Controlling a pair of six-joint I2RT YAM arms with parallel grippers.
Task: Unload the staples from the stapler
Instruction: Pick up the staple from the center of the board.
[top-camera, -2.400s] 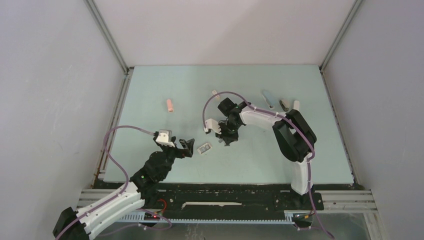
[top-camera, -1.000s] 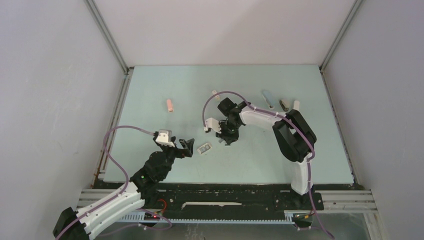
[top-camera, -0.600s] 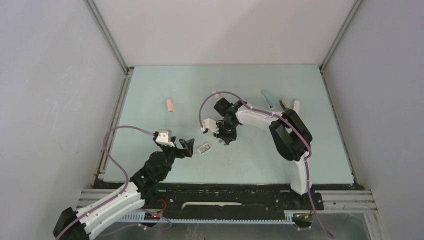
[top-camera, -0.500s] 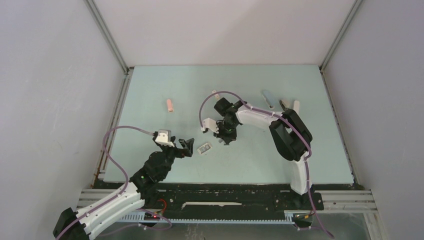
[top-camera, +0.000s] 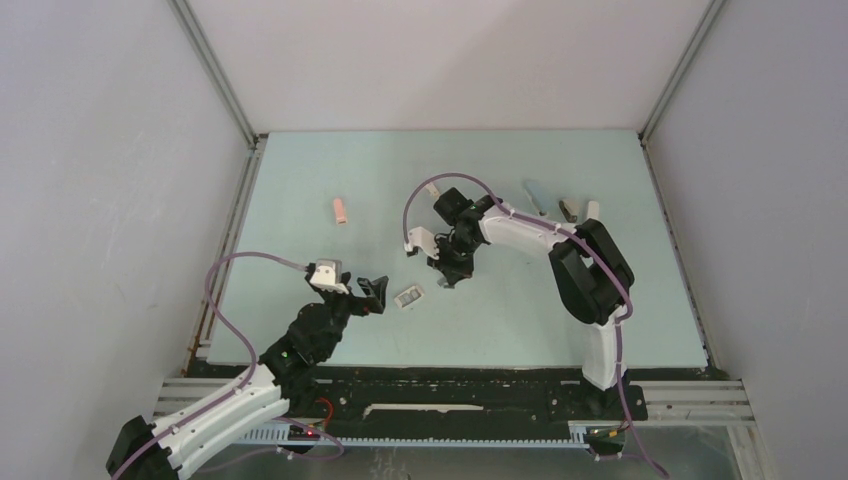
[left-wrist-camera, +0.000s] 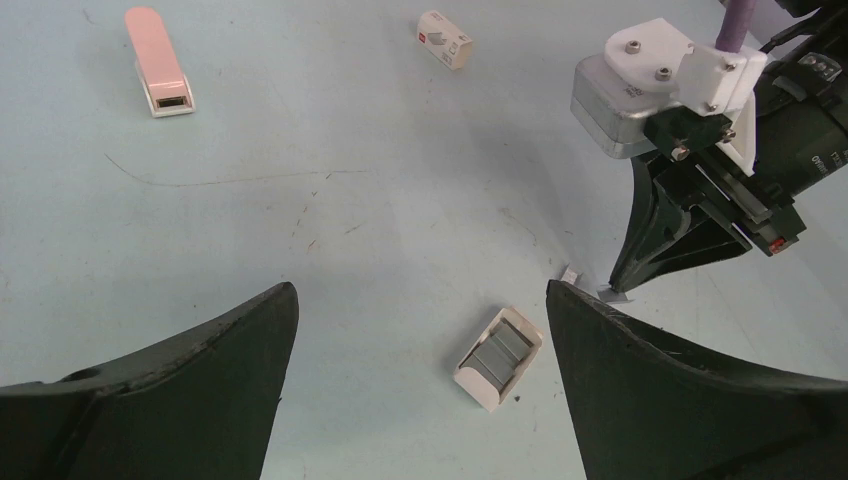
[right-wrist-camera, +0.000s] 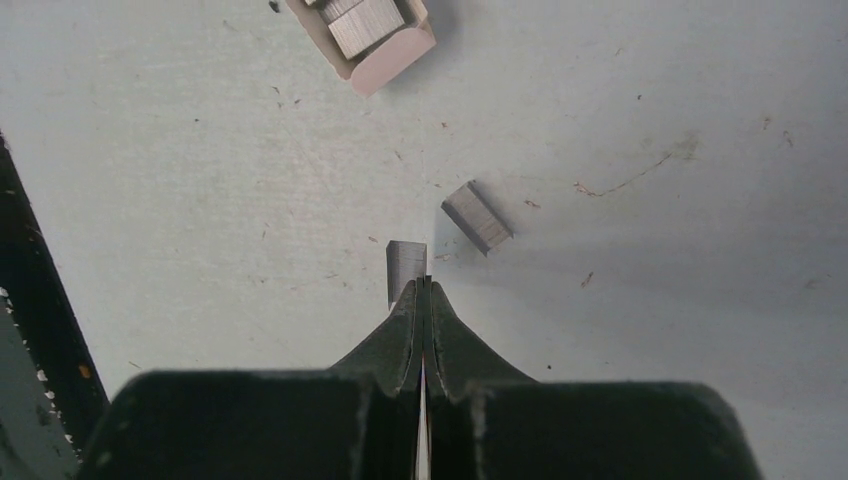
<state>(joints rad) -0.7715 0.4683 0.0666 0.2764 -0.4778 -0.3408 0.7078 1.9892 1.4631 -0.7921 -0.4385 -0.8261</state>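
Note:
There are two short grey staples: one strip right at the tip of my right gripper, the other loose on the table just beyond to the right. The right gripper is shut, its tips meeting at the near end of the first strip; I cannot tell whether they pinch it. A small white box with grey staple strips inside lies between the two grippers. My left gripper stands wide open and holds nothing, well above the table just left of the box. A pink stapler lies farther back on the left.
A small white packet lies at the back centre. Three more small staplers, light blue, dark grey and white, sit at the back right. Metal frame rails border the pale green table.
The right gripper's jaws have closed fully at the staple strip, and its wrist has shifted slightly away from me. The left arm and the box have not moved.

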